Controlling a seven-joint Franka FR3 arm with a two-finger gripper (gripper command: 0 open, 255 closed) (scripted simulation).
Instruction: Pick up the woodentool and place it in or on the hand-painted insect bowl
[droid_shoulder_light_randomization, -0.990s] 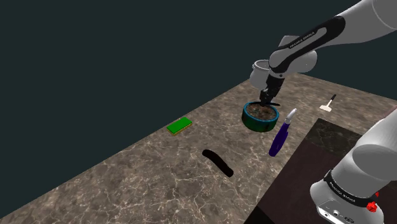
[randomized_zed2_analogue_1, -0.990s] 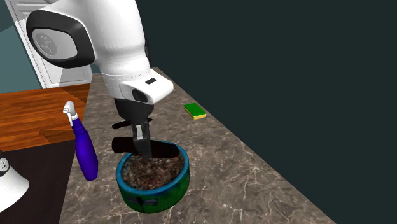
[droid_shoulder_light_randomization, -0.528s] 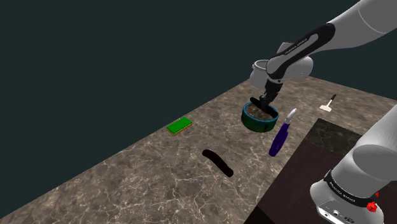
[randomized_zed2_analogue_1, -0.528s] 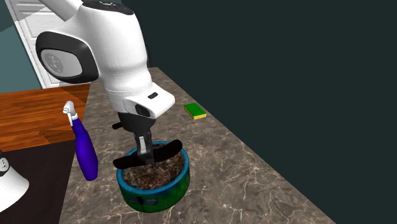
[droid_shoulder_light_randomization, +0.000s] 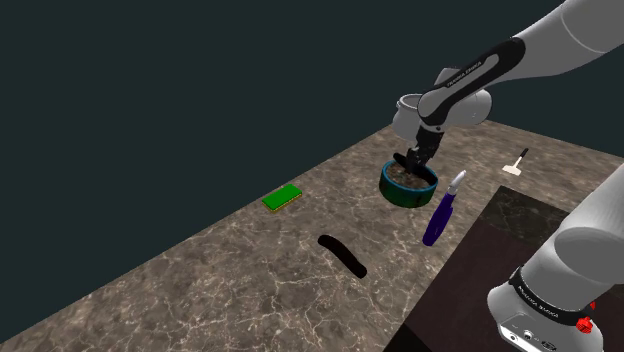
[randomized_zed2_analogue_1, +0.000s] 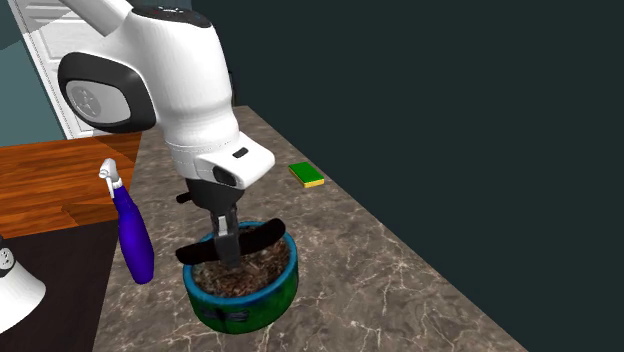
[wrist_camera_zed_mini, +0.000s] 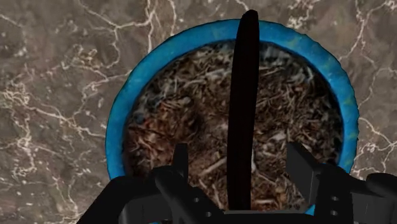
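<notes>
The black tool (wrist_camera_zed_mini: 245, 95) has dropped from the gripper (randomized_zed2_analogue_1: 228, 243), whose fingers now stand wide apart, and it lies across the blue bowl (wrist_camera_zed_mini: 116, 140), so the job looks done.

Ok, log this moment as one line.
pincer: open, fingers either side of black tool, not clasping | black tool: lying across blue bowl | step: placing, pincer low over blue bowl

Camera placement

The shoulder view looks from beside the stand (droid_shoulder_light_randomization: 470, 290), far off, across the counter (droid_shoulder_light_randomization: 230, 270). The second exterior view sits close, looking along it. The wrist view looks down into the bowl (wrist_camera_zed_mini: 127, 108) all share.
</notes>
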